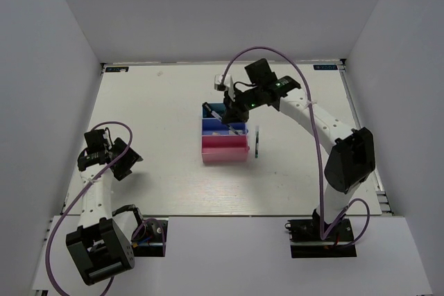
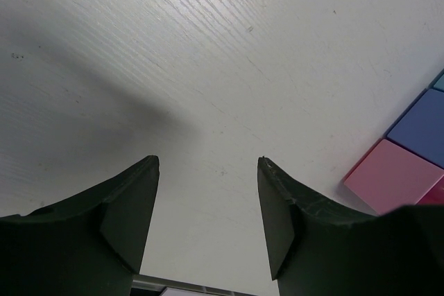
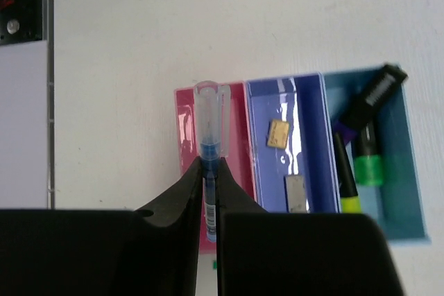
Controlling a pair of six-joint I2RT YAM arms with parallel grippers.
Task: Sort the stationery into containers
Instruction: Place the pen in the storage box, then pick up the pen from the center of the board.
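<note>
While your left pincer [image 2: 208, 164] is hanging open at the left of the white tabletop [image 1: 159, 136], its jaws standing well apart and gripping nothing, the three joined bins are sitting near the middle, well apart from it.

Through your right wrist camera, the pink bin [image 3: 182, 136] is showing leftmost, the darker blue bin [image 3: 305, 102] is sitting in the middle and the teal bin [image 3: 406, 192] is ending the row on the right. Your right pincer [image 3: 208, 168] is clamping a thin pen [image 3: 210, 123] with a clear cap, its jaws pressing against the barrel. It is holding the pen over the joined bins with the cap pointing away from the wrist. Whether the pen is touching any bin, you cannot tell.

One beige eraser [image 3: 279, 133] and a grey eraser [image 3: 296, 193] are lying apart in the darker blue bin. In the teal bin, a yellow-ended highlighter [image 3: 347, 188] and a green-ended highlighter [image 3: 370, 168] are lying side by side. A black highlighter [image 3: 378, 88] is leaning over that bin's far rim, its end colour not showing clearly.

From above, a second thin pen [image 1: 257, 143] is lying on the tabletop just beside the pink bin's right side, outside every bin. Your right arm [image 1: 326, 126] is arching in from the right edge.
</note>
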